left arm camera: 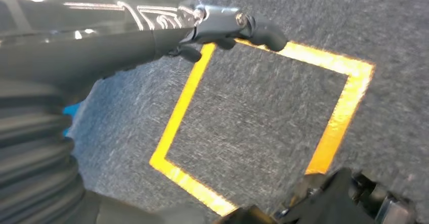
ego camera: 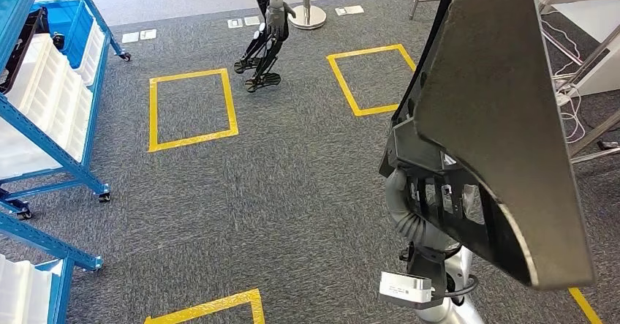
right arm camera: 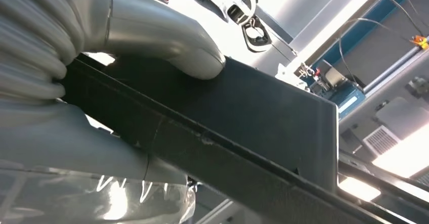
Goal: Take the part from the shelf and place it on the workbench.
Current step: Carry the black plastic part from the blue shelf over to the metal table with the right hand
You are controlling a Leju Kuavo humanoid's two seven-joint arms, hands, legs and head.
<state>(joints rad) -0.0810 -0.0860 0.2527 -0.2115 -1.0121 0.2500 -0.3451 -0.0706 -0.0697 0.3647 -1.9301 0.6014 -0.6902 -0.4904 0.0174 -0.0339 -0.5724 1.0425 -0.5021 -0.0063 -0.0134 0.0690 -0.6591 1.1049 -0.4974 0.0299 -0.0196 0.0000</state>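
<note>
Part (ego camera: 497, 119) status: off the shelf (ego camera: 51, 112) and held high in front of the head camera, a large dark panel with a ribbed, slotted underside. You can confirm the hold in the right wrist view, where the right hand (right arm camera: 152, 47) is clamped on the panel, thumb pressed onto its flat face. Check the left wrist view for the left hand (left arm camera: 222, 29): its dark fingers lie curled in with nothing between them, hanging over grey carpet and a yellow floor marking (left arm camera: 263, 118). Treat the pick-up as complete, judging by the blue shelf standing well apart at the left. Treat the carry and the placement as outstanding; a pale table edge (ego camera: 585, 17) shows at the right, but you cannot tell whether it is the workbench. Note that a second robot (ego camera: 267, 28) stands ahead on the carpet.
</note>
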